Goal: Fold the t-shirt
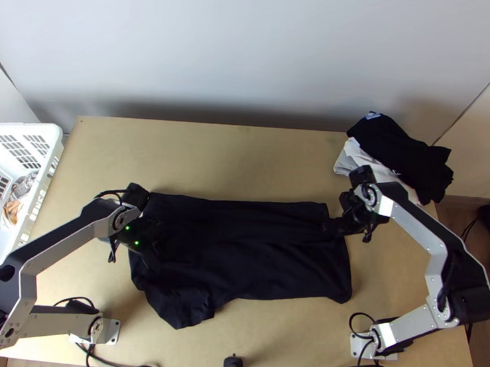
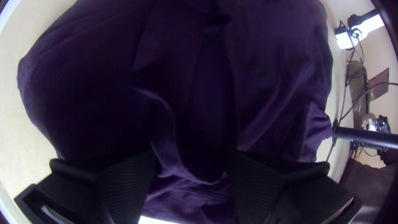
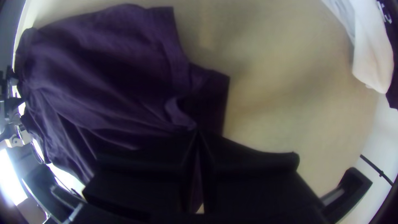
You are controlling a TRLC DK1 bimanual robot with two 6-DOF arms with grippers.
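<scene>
The dark t-shirt (image 1: 254,250) lies spread with wrinkles across the middle of the table, its lower left part bunched near the front. Over its left end is my left gripper (image 1: 150,241). At its right end, toward the upper corner, is my right gripper (image 1: 330,226). In the left wrist view the left gripper (image 2: 190,164) has its fingers wide apart above the rumpled shirt (image 2: 269,62). In the right wrist view the right gripper (image 3: 197,135) is closed on a pinch of the shirt (image 3: 103,70), close to a sleeve-like flap.
A white basket (image 1: 46,171) stands at the table's left edge. At the back right lie a folded black garment (image 1: 400,150) and white cloth (image 1: 346,164), close behind the right arm. Bare tabletop (image 1: 246,160) stretches behind the shirt; cables run along the front edge.
</scene>
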